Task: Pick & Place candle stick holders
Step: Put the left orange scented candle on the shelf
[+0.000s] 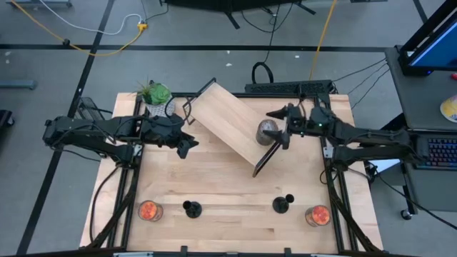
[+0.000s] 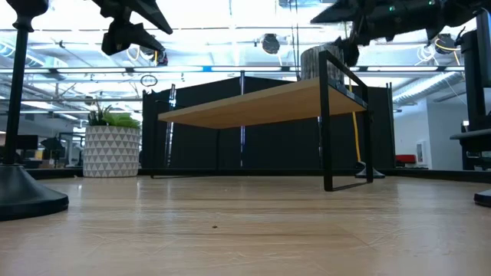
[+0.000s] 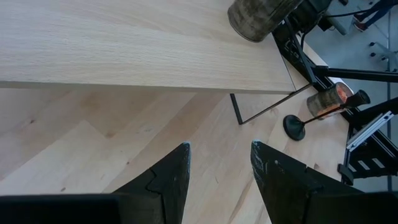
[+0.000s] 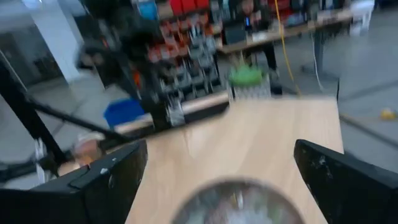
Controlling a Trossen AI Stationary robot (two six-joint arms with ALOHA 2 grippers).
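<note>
Two black candle stick holders (image 1: pixel 192 208) (image 1: pixel 283 205) stand upright on their round bases near the table's front edge. One holder (image 3: pixel 297 124) also shows in the left wrist view. My left gripper (image 1: pixel 190 145) (image 3: pixel 219 149) hovers open above the table, left of the wooden shelf (image 1: pixel 230 123), with nothing between its fingers. My right gripper (image 1: pixel 280 128) (image 4: pixel 219 152) is wide open at the shelf's right end. It points level toward the table's left, just above and behind a grey jar (image 1: pixel 267 132) (image 4: pixel 236 200) that stands on the shelf.
A potted plant (image 1: pixel 156 96) stands at the far left, beside the shelf's corner. Two glass jars with orange contents (image 1: pixel 148 210) (image 1: pixel 317 215) stand near the front corners, outside the holders. The shelf's black wire legs (image 1: pixel 263 160) reach down to the table. Bare wood lies between shelf and holders.
</note>
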